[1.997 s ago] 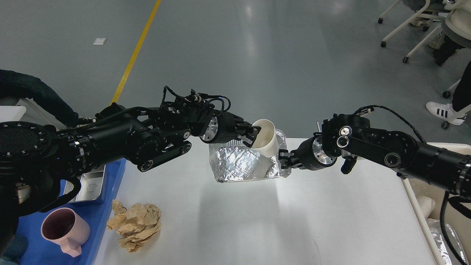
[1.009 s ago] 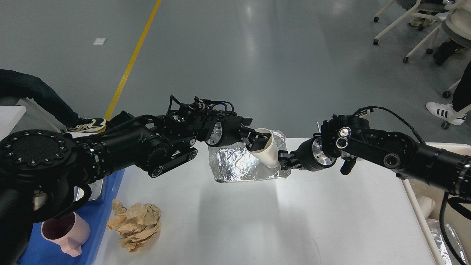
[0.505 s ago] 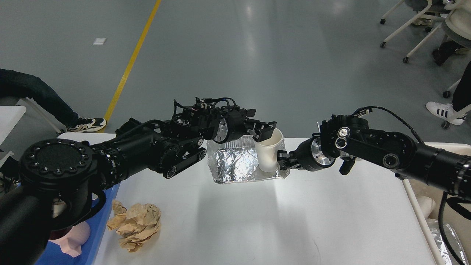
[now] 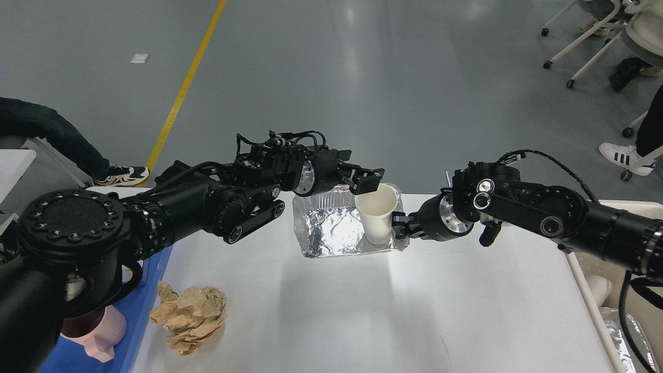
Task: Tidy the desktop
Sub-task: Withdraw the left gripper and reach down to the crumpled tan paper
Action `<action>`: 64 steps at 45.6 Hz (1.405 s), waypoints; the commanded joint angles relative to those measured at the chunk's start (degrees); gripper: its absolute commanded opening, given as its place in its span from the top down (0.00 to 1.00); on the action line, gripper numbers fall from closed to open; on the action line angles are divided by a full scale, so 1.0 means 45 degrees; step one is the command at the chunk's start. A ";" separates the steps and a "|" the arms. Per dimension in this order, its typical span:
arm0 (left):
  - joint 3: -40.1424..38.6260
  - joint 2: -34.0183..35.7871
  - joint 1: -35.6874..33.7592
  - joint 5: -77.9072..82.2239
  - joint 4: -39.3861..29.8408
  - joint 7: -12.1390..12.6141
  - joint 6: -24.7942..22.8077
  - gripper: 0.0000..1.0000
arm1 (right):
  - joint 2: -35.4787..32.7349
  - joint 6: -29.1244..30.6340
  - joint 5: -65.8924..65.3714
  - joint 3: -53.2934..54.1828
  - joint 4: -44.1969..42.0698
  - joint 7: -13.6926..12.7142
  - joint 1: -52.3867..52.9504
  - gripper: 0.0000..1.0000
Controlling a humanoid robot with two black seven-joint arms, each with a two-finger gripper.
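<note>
The white desktop (image 4: 362, 311) fills the lower middle of the head view. A crumpled foil tray (image 4: 326, 233) is held in the air near its far edge. A white paper cup (image 4: 377, 217) stands upright in the tray's right end. My left gripper (image 4: 365, 178) hovers just above and behind the cup's rim, fingers apart and holding nothing. My right gripper (image 4: 400, 226) is closed on the foil tray's right edge, beside the cup's base. A ball of crumpled brown paper (image 4: 190, 311) lies on the desktop at the front left.
A blue plastic tray (image 4: 142, 303) with a pink mug (image 4: 93, 331) sits at the left edge, partly behind my left arm. A cream bin (image 4: 595, 287) with foil inside stands at the right edge. People and wheeled chairs are on the floor beyond.
My left gripper tipped the white cup upright into the foil tray, let go of it and drew back slightly above the rim. My right gripper stayed on the tray's edge.
</note>
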 commanded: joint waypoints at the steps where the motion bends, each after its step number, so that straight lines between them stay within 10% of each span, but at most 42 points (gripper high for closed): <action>1: -0.0161 0.1532 -0.0177 0.0000 -0.0559 -0.0039 -0.0469 0.04 | -0.0033 0.0000 -0.0006 0.0001 0.0017 -0.0001 -0.0003 1.00; 17: -0.0025 0.9909 -0.0335 0.0039 -0.9366 0.0235 -0.0666 0.04 | -0.0072 0.0000 -0.0006 0.0001 -0.0002 -0.0001 -0.0042 1.00; 37: -0.0064 1.7411 0.2125 0.0176 -1.4271 0.0040 -0.0783 0.03 | -0.0053 0.0000 -0.0025 0.0001 -0.0002 -0.0001 -0.0042 1.00; 52: -0.0064 1.8137 0.3943 0.0176 -1.4409 -0.0019 0.0682 0.03 | 0.0025 -0.0019 -0.0025 0.0021 -0.0002 -0.0001 -0.0218 1.00; 64: 0.0014 1.4995 0.5231 0.0078 -1.2771 0.0351 0.0643 0.03 | -0.0092 -0.0039 -0.0025 0.0021 0.0018 -0.0001 -0.0218 1.00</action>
